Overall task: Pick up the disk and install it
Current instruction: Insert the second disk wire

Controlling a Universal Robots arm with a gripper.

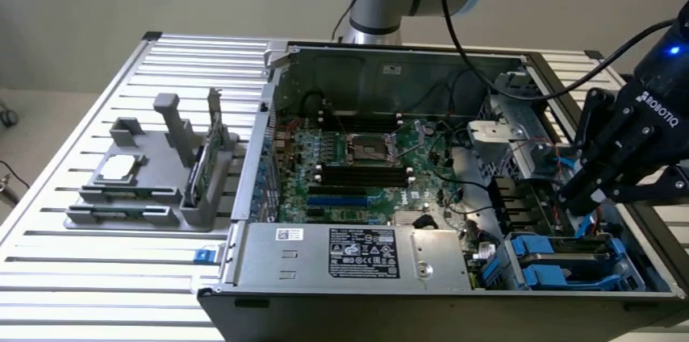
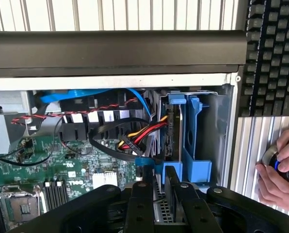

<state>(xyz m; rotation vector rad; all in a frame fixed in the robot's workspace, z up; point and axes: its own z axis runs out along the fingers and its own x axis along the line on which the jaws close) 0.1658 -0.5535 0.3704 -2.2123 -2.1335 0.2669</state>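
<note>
The disk stands edge-on in the blue-bracketed drive bay at the corner of the open computer case. Its blue bracket shows just past my fingertips. My gripper is still part open at the disk's near edge, one black finger on each side of the grey slab. In the exterior view the gripper reaches down into the case on the exterior view's right, above the blue bay; the disk shows there, in front of the fingers.
Red, yellow and black cables hang right beside the bay. The motherboard fills the case floor, with the grey power-supply box at its front. A grey parts tray sits outside on the exterior view's left. A keyboard and a person's hand lie beyond the case wall.
</note>
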